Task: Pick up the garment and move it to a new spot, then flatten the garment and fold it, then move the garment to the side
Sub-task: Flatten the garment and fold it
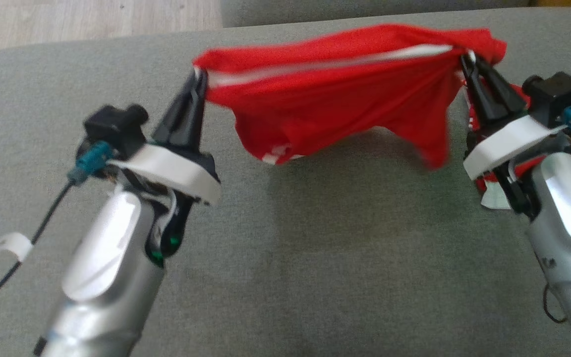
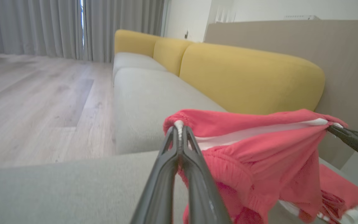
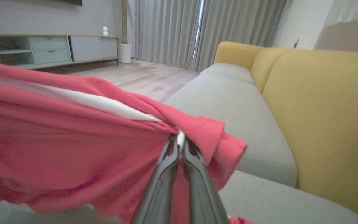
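Pinching opposite ends of its white-striped edge, the left gripper and right gripper hold the red garment stretched between them above the grey cushion. Probably the moving step; next, lower both ends evenly to flatten it.

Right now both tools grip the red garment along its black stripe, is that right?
Not quite: the stripe is white, not black. The left tool and the right tool both grip the red garment along it, as the head view shows.

Home liv. rm: grey/yellow sofa, curtains, wood floor, low sideboard w/ drawers.
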Motion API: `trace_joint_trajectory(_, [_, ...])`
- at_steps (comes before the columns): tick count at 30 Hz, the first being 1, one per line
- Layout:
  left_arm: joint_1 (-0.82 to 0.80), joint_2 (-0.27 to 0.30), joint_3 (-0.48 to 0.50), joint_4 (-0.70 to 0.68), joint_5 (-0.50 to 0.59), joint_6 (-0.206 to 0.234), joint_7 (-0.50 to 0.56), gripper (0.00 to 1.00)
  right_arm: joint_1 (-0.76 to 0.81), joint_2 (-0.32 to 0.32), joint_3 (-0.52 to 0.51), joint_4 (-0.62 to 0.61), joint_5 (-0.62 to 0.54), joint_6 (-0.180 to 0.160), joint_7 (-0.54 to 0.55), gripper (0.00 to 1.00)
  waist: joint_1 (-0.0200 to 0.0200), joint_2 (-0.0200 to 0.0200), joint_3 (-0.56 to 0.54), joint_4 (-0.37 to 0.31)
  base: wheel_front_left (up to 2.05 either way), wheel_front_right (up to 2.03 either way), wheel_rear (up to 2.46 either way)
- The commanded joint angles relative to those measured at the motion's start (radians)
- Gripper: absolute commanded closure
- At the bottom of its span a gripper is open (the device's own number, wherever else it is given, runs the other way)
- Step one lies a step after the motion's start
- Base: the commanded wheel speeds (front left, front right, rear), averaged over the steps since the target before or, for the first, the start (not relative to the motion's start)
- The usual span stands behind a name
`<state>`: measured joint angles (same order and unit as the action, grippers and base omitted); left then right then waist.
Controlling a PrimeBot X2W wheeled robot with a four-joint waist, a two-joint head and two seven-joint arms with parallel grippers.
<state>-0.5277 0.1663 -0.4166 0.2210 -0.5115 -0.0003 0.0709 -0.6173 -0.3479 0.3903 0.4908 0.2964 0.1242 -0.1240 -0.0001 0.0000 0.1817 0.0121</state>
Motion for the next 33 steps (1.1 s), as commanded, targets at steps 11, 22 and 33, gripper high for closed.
trace_joint_trajectory(11, [-0.034,0.038,-0.006,0.036,0.058,-0.071,-0.218,1.0,0.109,0.15,-0.059,0.004,-0.203,0.007,-0.072,1.0,0.0001,0.0,0.012,0.03,0.0,0.0,0.0])
trace_joint_trajectory(22, [0.204,0.069,-0.094,0.122,0.072,-0.088,-0.281,1.0,0.325,0.169,0.029,0.017,-0.149,0.007,-0.002,0.6,0.0001,0.0,-0.03,0.031,0.0,0.0,0.0])
trace_joint_trajectory(33, [0.228,0.055,-0.033,0.08,0.061,-0.011,-0.317,0.0,0.357,0.112,-0.007,-0.124,-0.032,0.007,0.04,0.0,0.0001,0.0,-0.066,0.042,0.0,0.0,0.0])
